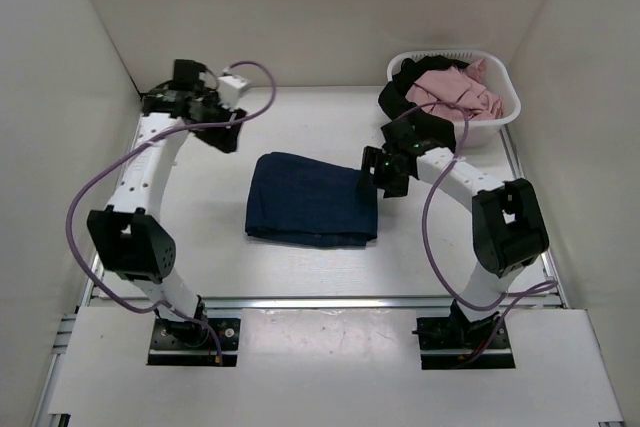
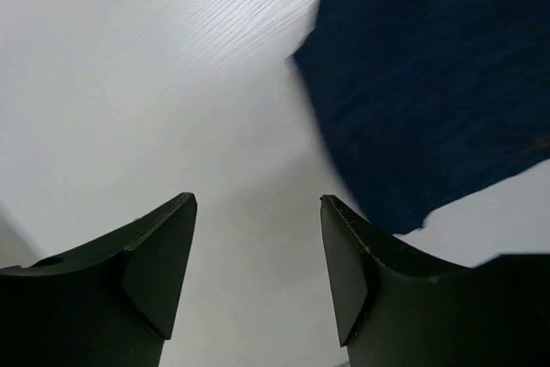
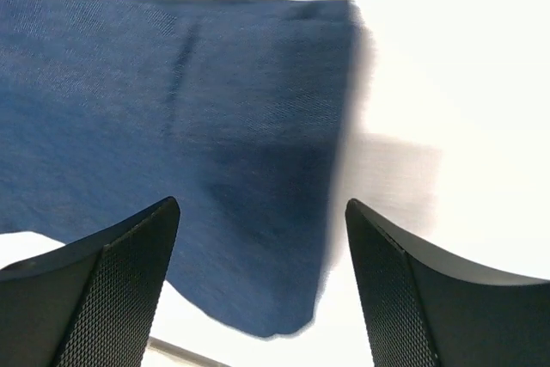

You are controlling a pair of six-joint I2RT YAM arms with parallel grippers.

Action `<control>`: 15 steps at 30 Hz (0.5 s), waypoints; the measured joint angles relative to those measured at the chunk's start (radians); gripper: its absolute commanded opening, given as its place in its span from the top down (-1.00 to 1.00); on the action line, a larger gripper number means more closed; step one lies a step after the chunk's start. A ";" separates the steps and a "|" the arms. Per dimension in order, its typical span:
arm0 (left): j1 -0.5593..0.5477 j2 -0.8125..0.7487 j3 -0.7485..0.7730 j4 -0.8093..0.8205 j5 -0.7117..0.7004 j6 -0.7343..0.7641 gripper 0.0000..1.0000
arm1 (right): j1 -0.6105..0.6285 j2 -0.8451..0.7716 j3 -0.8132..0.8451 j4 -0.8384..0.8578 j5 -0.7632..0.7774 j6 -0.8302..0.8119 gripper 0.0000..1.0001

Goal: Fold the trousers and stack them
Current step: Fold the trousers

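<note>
The navy denim trousers (image 1: 312,199) lie folded into a flat rectangle in the middle of the table. My right gripper (image 1: 385,173) hovers just above their right edge, open and holding nothing. In the right wrist view the blue cloth (image 3: 172,109) fills the space under the right gripper (image 3: 262,208), with its edge running between the fingers. My left gripper (image 1: 226,133) stands open over bare table, up and to the left of the fold. The left wrist view shows only white table between the fingers of the left gripper (image 2: 258,204), with the trousers (image 2: 430,83) at the upper right. The black trousers (image 1: 400,99) hang over the basket's left rim.
A white laundry basket (image 1: 497,122) stands at the back right corner with a pink garment (image 1: 455,87) in it. White walls enclose the table on the left, back and right. A metal rail runs along the near edge by the arm bases.
</note>
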 measured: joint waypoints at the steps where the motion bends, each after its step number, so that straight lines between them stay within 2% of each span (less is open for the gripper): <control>1: -0.041 0.018 0.016 0.008 0.026 -0.004 -0.41 | -0.015 0.001 0.029 -0.042 0.003 -0.019 -0.66; 3: -0.122 0.068 0.024 0.027 0.080 -0.019 -0.39 | -0.040 0.005 0.096 -0.113 0.016 -0.049 -0.52; 4: -0.156 0.096 0.019 0.037 0.103 -0.027 -0.36 | -0.051 0.005 0.129 -0.134 0.025 -0.063 -0.18; 6: -0.216 0.160 -0.013 0.072 0.143 -0.049 -0.28 | -0.063 -0.001 0.173 -0.144 0.033 -0.071 0.30; 7: -0.233 0.191 -0.037 0.089 0.155 -0.062 -0.22 | -0.063 -0.011 0.175 -0.135 0.031 -0.056 0.68; 9: -0.246 0.253 -0.082 0.121 0.164 -0.093 -0.08 | -0.050 -0.044 0.139 -0.093 0.003 -0.008 0.95; 12: -0.237 0.336 -0.115 0.158 0.150 -0.135 -0.04 | -0.015 -0.097 -0.004 0.002 -0.080 0.089 1.00; 15: -0.230 0.367 -0.149 0.198 0.118 -0.172 -0.01 | 0.019 -0.076 -0.127 0.042 -0.138 0.153 1.00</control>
